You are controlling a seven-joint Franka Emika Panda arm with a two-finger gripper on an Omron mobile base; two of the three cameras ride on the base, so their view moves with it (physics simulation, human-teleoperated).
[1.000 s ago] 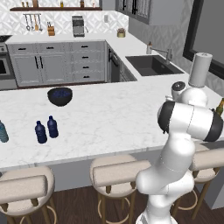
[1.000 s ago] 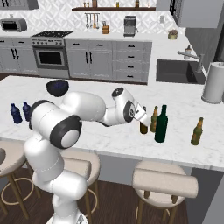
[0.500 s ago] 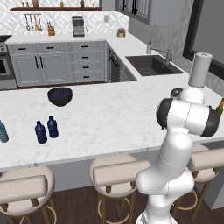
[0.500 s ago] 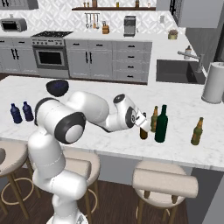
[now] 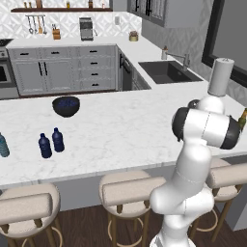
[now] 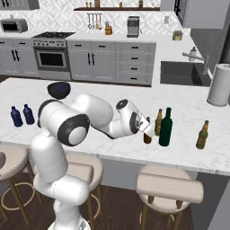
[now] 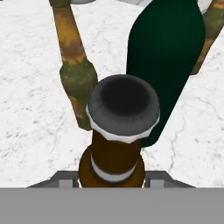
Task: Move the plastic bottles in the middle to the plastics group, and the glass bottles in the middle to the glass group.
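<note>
The gripper [image 6: 147, 131] is sitting right over the slim brown long-necked glass bottle [image 7: 117, 140], beside the tall dark green wine bottle [image 6: 165, 127] mid-counter. Can't tell if the jaws are still clamping it. Next it's needing a clean release beside the amber beer-type bottle [image 6: 202, 135]

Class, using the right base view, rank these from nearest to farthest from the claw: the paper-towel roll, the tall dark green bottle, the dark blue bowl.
1. Tall dark green bottle, standing just beside the claw.
2. Paper-towel roll, at the counter's far end past the bottles.
3. Dark blue bowl, back across the counter beyond the arm.
</note>
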